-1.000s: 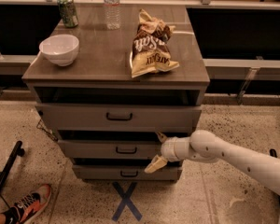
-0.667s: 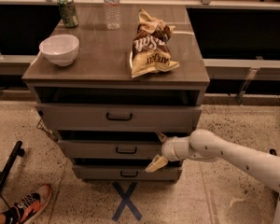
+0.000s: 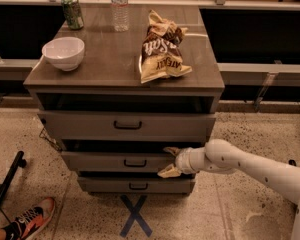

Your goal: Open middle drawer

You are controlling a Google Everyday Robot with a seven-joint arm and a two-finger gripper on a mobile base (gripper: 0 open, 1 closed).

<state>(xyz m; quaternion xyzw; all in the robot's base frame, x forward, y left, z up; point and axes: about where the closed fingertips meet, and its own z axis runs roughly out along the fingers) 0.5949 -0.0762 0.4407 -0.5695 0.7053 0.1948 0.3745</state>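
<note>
The cabinet (image 3: 110, 54) stands left of your pincer (image 3: 169, 161), with the middle drawer (image 3: 100, 161) right at it. The pincer is open, its fingers spread above and below the front's right end. The handle (image 3: 135, 162) sits just left. I'd centre there, close, and pull straight out.

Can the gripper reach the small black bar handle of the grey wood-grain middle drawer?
Probably yes: the gripper is at the right end of the middle drawer, nothing between it and the handle.
</note>
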